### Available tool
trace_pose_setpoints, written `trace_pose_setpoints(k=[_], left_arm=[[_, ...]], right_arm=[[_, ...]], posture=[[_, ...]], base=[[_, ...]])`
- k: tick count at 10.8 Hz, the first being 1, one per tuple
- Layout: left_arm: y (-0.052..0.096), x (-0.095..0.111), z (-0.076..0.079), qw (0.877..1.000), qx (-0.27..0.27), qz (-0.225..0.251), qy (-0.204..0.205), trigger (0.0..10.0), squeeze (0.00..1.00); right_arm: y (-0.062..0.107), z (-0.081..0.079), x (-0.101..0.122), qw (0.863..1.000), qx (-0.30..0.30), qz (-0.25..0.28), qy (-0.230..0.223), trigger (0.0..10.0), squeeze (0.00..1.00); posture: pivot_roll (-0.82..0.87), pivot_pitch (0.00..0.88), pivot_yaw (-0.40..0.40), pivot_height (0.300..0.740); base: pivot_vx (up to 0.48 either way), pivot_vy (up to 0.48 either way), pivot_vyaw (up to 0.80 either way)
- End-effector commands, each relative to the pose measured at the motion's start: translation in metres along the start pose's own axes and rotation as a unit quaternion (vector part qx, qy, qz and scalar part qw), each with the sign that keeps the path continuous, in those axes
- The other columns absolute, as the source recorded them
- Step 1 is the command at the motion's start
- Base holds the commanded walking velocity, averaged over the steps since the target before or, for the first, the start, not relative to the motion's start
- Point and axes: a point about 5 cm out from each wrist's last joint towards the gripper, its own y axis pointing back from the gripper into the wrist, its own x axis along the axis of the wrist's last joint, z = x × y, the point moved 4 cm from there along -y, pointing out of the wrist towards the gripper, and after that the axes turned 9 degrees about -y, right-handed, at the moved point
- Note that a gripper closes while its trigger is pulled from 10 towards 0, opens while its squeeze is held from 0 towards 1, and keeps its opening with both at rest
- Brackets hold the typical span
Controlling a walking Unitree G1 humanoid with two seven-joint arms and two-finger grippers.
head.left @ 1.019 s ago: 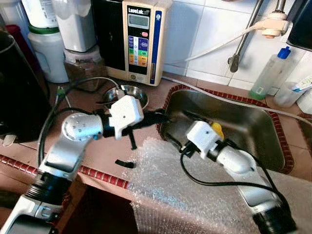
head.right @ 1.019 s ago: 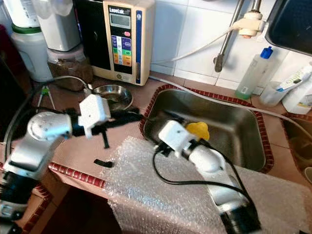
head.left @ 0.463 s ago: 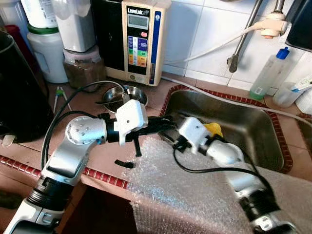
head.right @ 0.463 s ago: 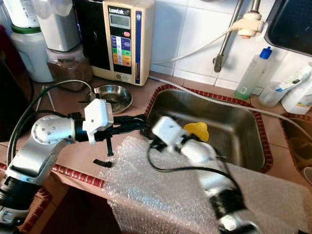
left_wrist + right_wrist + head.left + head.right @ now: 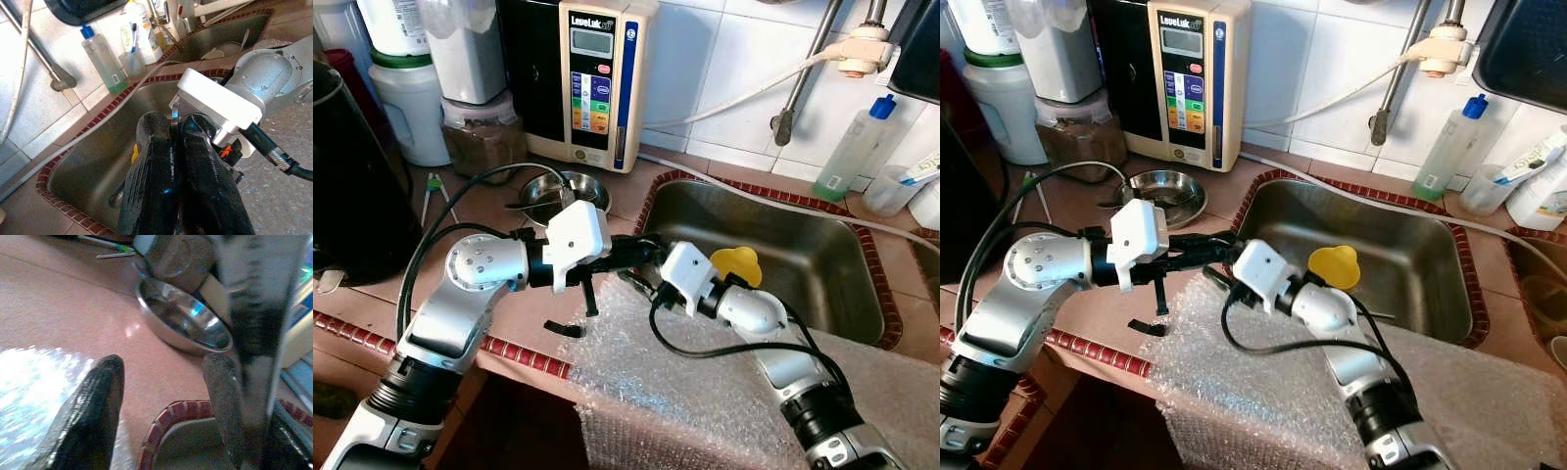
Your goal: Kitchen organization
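Steel sink (image 5: 822, 257) holds a yellow object (image 5: 735, 263).

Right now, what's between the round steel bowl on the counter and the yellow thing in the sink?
In the left eye view, both grippers meet there: the left gripper and right gripper, over the sink's red tiled rim, between the round steel bowl and yellow object.

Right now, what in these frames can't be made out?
- Left gripper: tips meet the right gripper; contact unclear in eye views.
- Yellow object in the sink: partly behind the right arm, identity unclear.
- Metal object beside the steel bowl: blurred, right wrist view.
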Motion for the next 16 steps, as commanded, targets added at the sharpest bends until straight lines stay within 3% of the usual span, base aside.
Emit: trace_pose_setpoints(k=[1,6,9,11,15,16], left_arm=[[-0.004,0.005,0.004,1.000,-0.012,0.006,-0.007,0.0,0.00],[-0.005,0.005,0.005,1.000,-0.012,0.006,-0.005,0.0,0.00],[-0.005,0.004,0.007,1.000,-0.015,0.001,-0.006,0.0,0.00],[-0.005,0.003,0.007,1.000,-0.015,0.000,-0.006,0.0,0.00],[-0.007,-0.006,0.009,1.000,0.024,-0.003,0.003,0.0,0.00],[-0.007,-0.008,0.006,0.999,0.047,-0.004,0.006,6.4,1.00]], right_arm=[[0.001,-0.003,0.006,1.000,0.015,0.009,0.010,0.0,0.00],[0.001,-0.011,0.001,1.000,0.021,0.004,0.011,0.0,0.00],[-0.002,-0.007,-0.001,1.000,-0.018,0.007,0.015,0.0,0.00],[-0.003,-0.014,-0.003,0.999,-0.032,0.008,0.024,0.0,0.00],[0.001,0.002,-0.001,0.994,-0.102,0.020,0.032,0.0,0.00],[-0.003,-0.006,0.000,0.994,-0.094,0.021,0.041,0.0,0.00]], posture=[[0.15,0.000,-0.076,0.740],[0.16,0.000,-0.076,0.740],[0.16,0.000,-0.074,0.740],[0.16,0.000,-0.070,0.740],[0.16,0.000,-0.075,0.740],[0.17,0.000,-0.079,0.740]], base=[[0.000,0.000,0.00],[0.000,0.000,0.00],[0.000,0.000,0.00],[0.000,0.000,0.00],[0.000,0.000,0.00],[0.000,0.000,0.00]])
